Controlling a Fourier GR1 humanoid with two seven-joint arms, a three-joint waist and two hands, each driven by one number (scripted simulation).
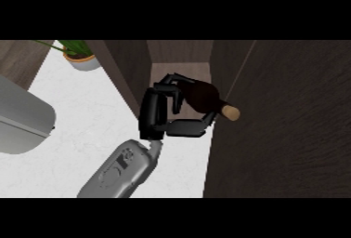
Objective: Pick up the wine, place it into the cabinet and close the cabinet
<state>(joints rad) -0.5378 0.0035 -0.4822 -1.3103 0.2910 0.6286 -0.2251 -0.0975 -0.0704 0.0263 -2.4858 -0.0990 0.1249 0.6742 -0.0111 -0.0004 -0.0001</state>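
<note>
Head view: looked steeply down at a white counter point(82, 116) and a dark wooden cabinet point(288, 139) with its interior open toward the arm.
Hand in play: one black hand point(161, 114) on a grey forearm; which side it belonged to could not be told for certain from this view, though it read as the left.
Hand state: fingers and thumb were curled round the wine bottle point(202, 95), gripping its dark body.
Wine position: lying tilted in the hand at the cabinet's mouth, cork end point(231, 112) pointing to the right wall, not yet set down.
Handling: probably heavy, rigid, smooth glass, so slippery and breakable; the wide body was the sound place to hold, not the neck.
Other hand: not visible.
Also present: potted plant point(79, 56) at the back left, a grey appliance point(24, 118) at the left edge.
</note>
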